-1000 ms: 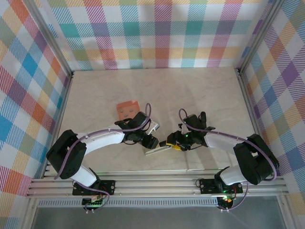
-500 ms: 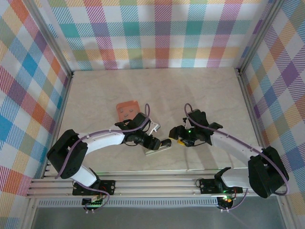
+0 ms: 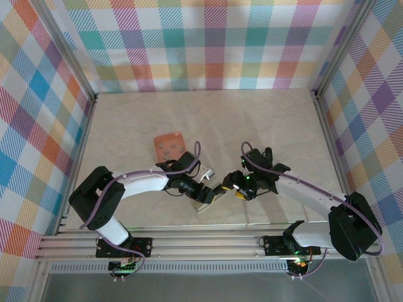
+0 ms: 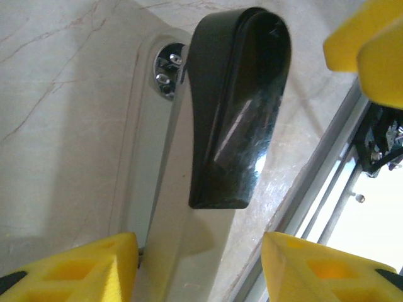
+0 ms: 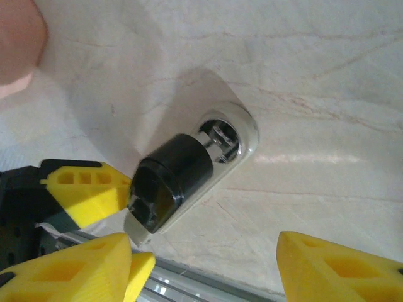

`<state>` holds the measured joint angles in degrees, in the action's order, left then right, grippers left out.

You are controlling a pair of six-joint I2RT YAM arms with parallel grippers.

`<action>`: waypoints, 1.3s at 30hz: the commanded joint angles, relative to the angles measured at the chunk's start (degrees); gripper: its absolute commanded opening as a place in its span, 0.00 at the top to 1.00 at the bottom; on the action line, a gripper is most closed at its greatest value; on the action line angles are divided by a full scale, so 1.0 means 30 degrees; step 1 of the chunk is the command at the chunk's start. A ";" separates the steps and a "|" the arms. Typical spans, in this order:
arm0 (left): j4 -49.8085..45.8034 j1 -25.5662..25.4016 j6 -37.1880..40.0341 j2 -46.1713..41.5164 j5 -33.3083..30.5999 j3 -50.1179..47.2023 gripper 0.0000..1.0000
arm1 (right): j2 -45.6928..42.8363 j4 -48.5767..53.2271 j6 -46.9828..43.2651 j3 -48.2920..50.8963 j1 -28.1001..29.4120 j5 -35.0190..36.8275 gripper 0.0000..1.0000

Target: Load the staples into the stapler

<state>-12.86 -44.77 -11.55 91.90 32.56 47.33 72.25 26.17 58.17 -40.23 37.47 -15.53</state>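
Note:
The stapler [image 4: 236, 113] lies on the marble table near the front rail, white base down, its glossy black top [image 5: 170, 182] hinged up. My left gripper [image 4: 198, 264] is open and straddles the white base: its left finger touches the base's edge and its right finger stands clear. In the top view that gripper [image 3: 205, 191] sits over the stapler [image 3: 213, 199]. My right gripper [image 5: 204, 264] is open with bare table between its fingers, just right of the stapler's end [image 3: 228, 187]. Faint grey specks show in the salmon tray [image 3: 169, 146], too small to tell as staples.
The aluminium front rail [image 4: 327, 182] runs close beside the stapler. A corner of the salmon tray [image 5: 19, 38] lies behind the left arm. Plaid walls enclose the table on three sides. Open marble stretches across the back half.
The right gripper has opened wider and its arm has swung outward at the elbow. The left gripper has slid a little toward the front rail over the stapler.

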 commanded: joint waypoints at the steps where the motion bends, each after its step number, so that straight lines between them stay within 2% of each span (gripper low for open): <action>1: 0.0669 0.0186 -0.1100 -0.1278 -0.1313 -0.0596 0.44 | 0.0676 0.1440 0.1618 -0.1015 0.0898 0.1267 0.37; 4: 0.1518 0.0371 -0.2513 -0.2591 -0.2807 -0.1592 0.42 | 0.1301 0.2073 0.2450 -0.1875 0.1894 0.2233 0.36; 8: 0.2064 0.0450 -0.4360 -0.4980 -0.5951 -0.3137 0.38 | 0.2181 0.3058 0.3792 -0.2916 0.2954 0.3477 0.35; 12: 0.2688 0.0454 -0.6009 -0.7265 -0.8313 -0.4793 0.34 | 0.3126 0.2902 0.4982 -0.3369 0.3559 0.3565 0.35; 14: 0.3179 0.0454 -0.6535 -0.8460 -0.9209 -0.5775 0.33 | 0.3700 0.2925 0.5323 -0.3813 0.3959 0.3695 0.35; 20: 0.2856 0.0459 -0.7163 -1.1214 -1.2271 -0.7687 0.21 | 0.5542 0.3458 0.5939 -0.5470 0.4762 0.3902 0.35; 27: 0.3026 0.0491 -0.7112 -1.1213 -1.3113 -0.8196 0.08 | 0.7865 0.3863 0.5785 -0.7321 0.5205 0.3568 0.37; 33: 0.3057 0.0514 -0.6822 -0.9224 -1.2650 -0.7484 0.05 | 0.9732 0.5364 0.5022 -0.8995 0.5340 0.3512 0.41; 36: 0.2920 0.0548 -0.6555 -0.8374 -1.2384 -0.7044 0.05 | 1.0360 0.6289 0.4616 -0.9618 0.5408 0.3841 0.47; 39: 0.2761 0.0569 -0.6345 -0.7963 -1.2266 -0.6758 0.05 | 1.0749 0.7197 0.4218 -1.0153 0.5429 0.4254 0.57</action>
<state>-4.47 -43.66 -31.88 67.44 -4.89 24.43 103.44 42.48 72.64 -68.69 53.15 -4.36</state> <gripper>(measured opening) 0.946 0.446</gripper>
